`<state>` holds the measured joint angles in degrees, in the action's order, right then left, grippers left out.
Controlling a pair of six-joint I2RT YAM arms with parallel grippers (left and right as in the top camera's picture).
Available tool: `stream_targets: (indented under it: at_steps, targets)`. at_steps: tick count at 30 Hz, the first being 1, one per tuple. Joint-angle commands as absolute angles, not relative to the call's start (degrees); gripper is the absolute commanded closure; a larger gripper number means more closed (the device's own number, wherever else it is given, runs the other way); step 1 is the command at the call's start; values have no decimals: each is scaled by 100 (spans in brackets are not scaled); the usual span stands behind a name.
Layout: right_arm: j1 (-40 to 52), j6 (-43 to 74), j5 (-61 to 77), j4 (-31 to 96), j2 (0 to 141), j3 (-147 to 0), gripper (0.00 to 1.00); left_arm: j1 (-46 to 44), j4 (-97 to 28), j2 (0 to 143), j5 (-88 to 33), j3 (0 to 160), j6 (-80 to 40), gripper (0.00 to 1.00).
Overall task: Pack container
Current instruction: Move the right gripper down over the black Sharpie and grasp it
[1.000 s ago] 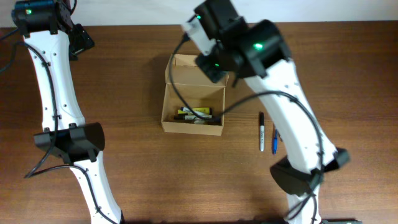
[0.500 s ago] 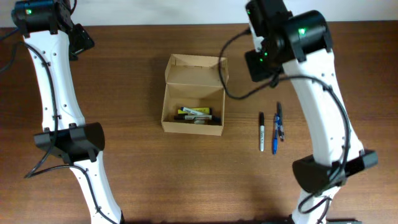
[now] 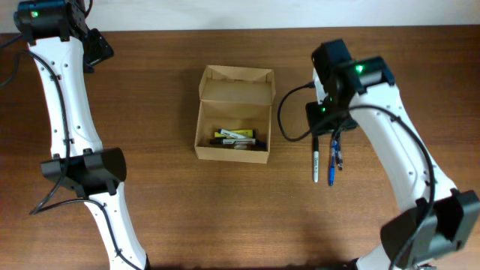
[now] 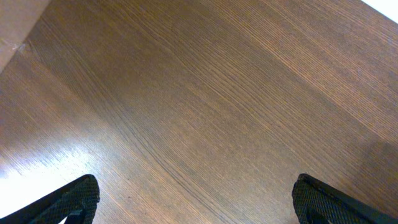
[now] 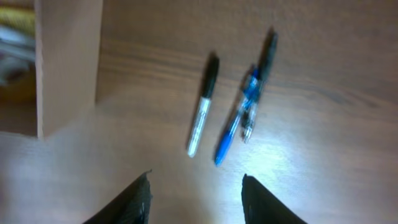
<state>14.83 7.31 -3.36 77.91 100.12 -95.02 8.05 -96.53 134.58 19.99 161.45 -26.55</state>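
Container [image 3: 232,112]: it is sitting at the middle of the table [image 3: 165,210] with its flap lid standing open at the far side. You are seeing a few packed pens [image 3: 234,138] lying along its near wall.
Right gripper [image 5: 196,200]: a second ago it was hanging over the open box. Now it is hovering over the pens to the box's right, fingers apart and gripping nothing.
What that is telling you: the last drop looks finished and you are lining up for another pick, so the packing is partway through.
Loose pens: three are waiting to the right of the box, clear of its wall. They are a white marker [image 5: 203,115] with a black cap, a blue pen [image 5: 235,134], and a dark pen [image 5: 267,50] lying against or just beside the blue one; the blur is hiding which.
Next pick: the marker is lying alone, so it is probably offering you the cleanest grasp. The other two are risking a double pick.
Left gripper [image 4: 196,199]: it is staying parked at the far left corner, fingers spread wide over bare wood, carrying nothing.
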Motion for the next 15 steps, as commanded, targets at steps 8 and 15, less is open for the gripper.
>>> stream_targets:
  at_steps: [8,15]
  targets:
    - [1284,1925,-213,5463,9974,-7185,49,832,-9666,13349,2060,16116,-2602,0]
    - [967,1981,-209,5006,9977,-6681,48,832,-9666,13349,2060,16116,-2602,0]
